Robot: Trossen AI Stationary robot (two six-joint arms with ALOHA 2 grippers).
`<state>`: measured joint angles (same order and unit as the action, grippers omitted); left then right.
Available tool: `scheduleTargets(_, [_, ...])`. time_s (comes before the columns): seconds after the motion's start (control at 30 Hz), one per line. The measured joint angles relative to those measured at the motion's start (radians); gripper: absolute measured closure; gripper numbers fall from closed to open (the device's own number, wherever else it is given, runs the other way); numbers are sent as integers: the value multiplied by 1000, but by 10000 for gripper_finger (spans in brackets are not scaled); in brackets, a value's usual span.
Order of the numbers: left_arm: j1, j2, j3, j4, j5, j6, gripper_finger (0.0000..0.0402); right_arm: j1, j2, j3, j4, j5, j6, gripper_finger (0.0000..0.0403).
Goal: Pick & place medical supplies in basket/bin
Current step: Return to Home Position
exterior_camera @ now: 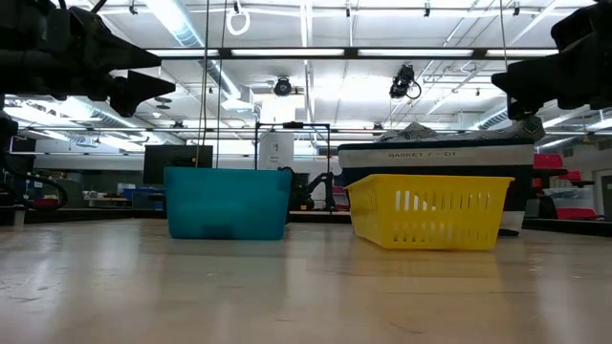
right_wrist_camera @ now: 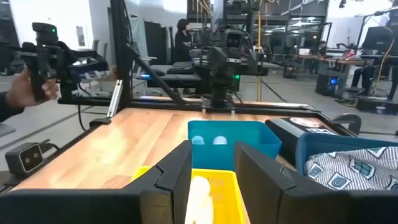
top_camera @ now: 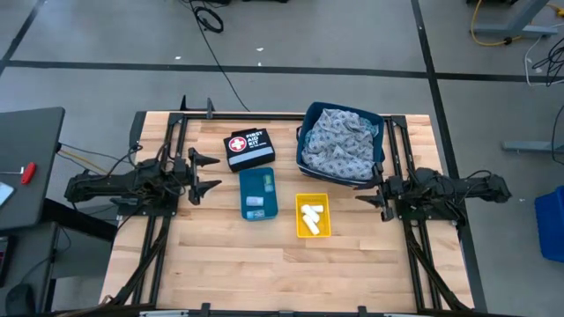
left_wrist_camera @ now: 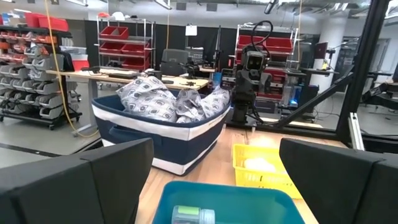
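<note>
A navy basket (top_camera: 384, 148) at the far right holds patterned grey and pale blue cloths (top_camera: 335, 145), heaped above its rim (left_wrist_camera: 168, 102). A yellow bin (top_camera: 312, 232) holds white gauze rolls (top_camera: 310, 217). A teal bin (top_camera: 257, 213) holds small pale items (top_camera: 256, 201). My left gripper (top_camera: 211, 173) hovers open to the left of the teal bin, fingers wide apart (left_wrist_camera: 214, 180). My right gripper (top_camera: 359, 195) hovers to the right of the yellow bin, open with a narrow gap (right_wrist_camera: 212, 180). Both point toward the bins and touch nothing.
A black pouch with a red-and-white cross label (top_camera: 250, 148) lies beyond the teal bin. Black frame rails run along the table's left, right and far sides. Bare wood lies toward the near edge. Beyond the table a person's hand (right_wrist_camera: 18, 90) holds a black device.
</note>
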<state>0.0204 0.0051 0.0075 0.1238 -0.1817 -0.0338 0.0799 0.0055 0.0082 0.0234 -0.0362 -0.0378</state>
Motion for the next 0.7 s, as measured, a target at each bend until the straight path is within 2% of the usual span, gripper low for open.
scheduleTargets(0.3, [0,0,0,3,0,-32,49,1,1,0,-14,14,-3,275])
scheduleTargets(0.7, [0,0,0,2,-1,-2,49,1,1,1,-16,16,-3,275])
